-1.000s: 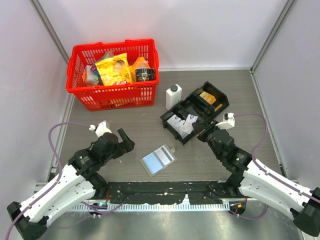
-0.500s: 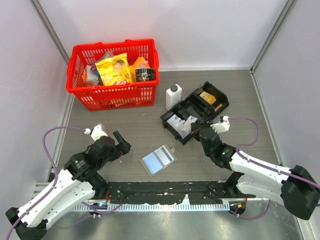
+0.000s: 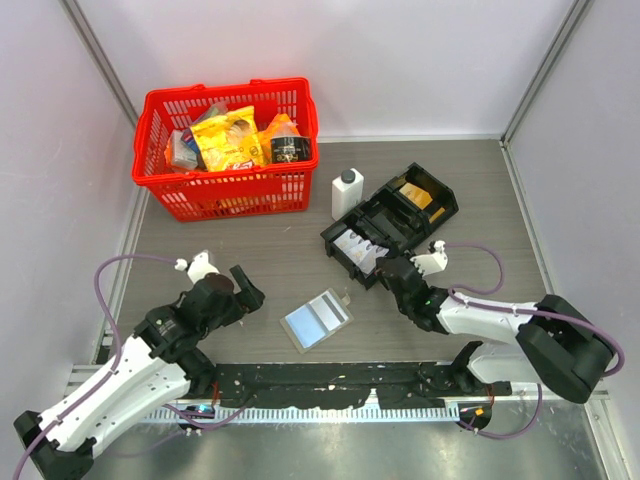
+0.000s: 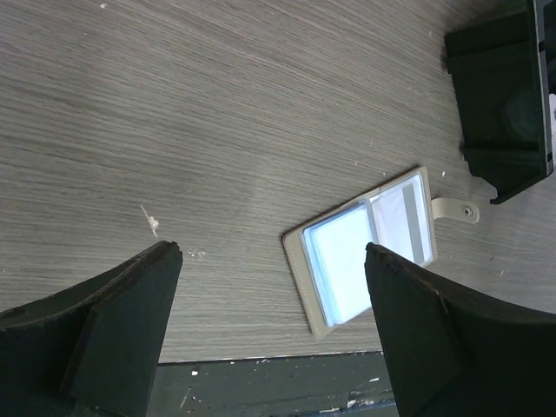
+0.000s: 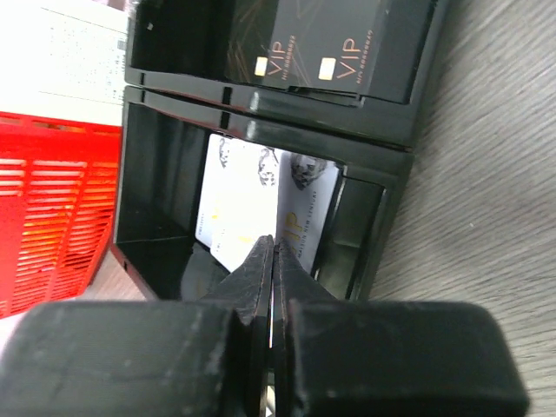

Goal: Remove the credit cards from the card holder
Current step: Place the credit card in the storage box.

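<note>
Work surface: a grey wood-grain table point(image 3: 290, 250), with a few pale specks in the left wrist view. A black strip point(image 3: 330, 378) runs along its near edge. Plain pale walls point(image 3: 400, 60) enclose it at the back and on both sides, with metal posts in the rear corners.

Card holder point(image 3: 317, 320): lies opened flat on the table near the black strip, between the two arms, pale blue panel facing up. A small tab juts from its corner on the tray side. It touches neither gripper.

Left gripper point(image 3: 250, 287): jaws spread wide, nothing between them, above bare table to the left of the card holder.

Right gripper point(image 3: 388, 270): fingers pressed together, tips at the near end of the black tray point(image 3: 372, 213).

Tray contents: white cards point(image 5: 239, 208) in the near compartment, black cards marked VIP point(image 5: 321, 52) in the next.

Other items: a white bottle point(image 3: 346, 192) just beside the tray's far left side; a red basket point(image 3: 225, 93) of packets at the rear left.
</note>
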Motion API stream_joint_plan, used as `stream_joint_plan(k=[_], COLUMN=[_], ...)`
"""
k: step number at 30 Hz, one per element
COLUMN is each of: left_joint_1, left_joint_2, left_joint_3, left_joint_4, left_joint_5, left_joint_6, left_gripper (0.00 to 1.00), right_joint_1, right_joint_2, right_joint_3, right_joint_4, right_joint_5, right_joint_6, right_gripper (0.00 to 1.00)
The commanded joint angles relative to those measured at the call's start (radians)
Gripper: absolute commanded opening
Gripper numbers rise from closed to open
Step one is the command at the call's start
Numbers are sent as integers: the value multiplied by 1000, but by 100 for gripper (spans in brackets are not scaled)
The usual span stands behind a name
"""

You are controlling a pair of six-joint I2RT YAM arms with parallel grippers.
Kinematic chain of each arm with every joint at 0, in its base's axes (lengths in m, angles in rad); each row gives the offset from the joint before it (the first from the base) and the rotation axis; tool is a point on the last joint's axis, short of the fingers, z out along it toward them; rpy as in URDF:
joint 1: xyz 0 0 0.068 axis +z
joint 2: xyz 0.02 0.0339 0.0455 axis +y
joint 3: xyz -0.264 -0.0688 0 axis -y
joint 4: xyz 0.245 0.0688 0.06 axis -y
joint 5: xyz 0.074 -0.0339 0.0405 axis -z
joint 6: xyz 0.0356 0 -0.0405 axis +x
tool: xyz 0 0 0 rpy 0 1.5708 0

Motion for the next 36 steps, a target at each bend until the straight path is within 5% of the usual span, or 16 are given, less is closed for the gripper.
stream_joint_plan(k=[1, 3, 8, 15, 22, 29, 36], left_joint_1=[4, 4, 4, -5, -66, -160, -260], left_joint_2=[29, 49, 100, 198, 261, 322, 419], left_joint_3=[-6, -6, -16, -21, -7, -4, 37], left_joint_4=[71, 87, 154, 260, 312, 357, 354], left_joint_5=[45, 67, 147, 248, 237, 194, 104], left_joint_6=[12, 10, 12, -11, -37, -74, -90], left_gripper=[90, 89, 87, 83, 81, 79, 79], right_joint_1=[1, 0, 0, 0, 0, 18, 131], right_joint_2=[32, 35, 0, -127, -214, -239, -206], right_joint_3=[1, 1, 9, 41, 104, 244, 300], right_joint_4=[23, 6, -58, -233, -353, -445, -459], right_joint_5=[10, -4, -31, -22, -56, -255, -428], right_joint_6=[56, 56, 32, -36, -212, -528, -659], right_gripper=[1, 2, 24, 43, 44, 44, 44])
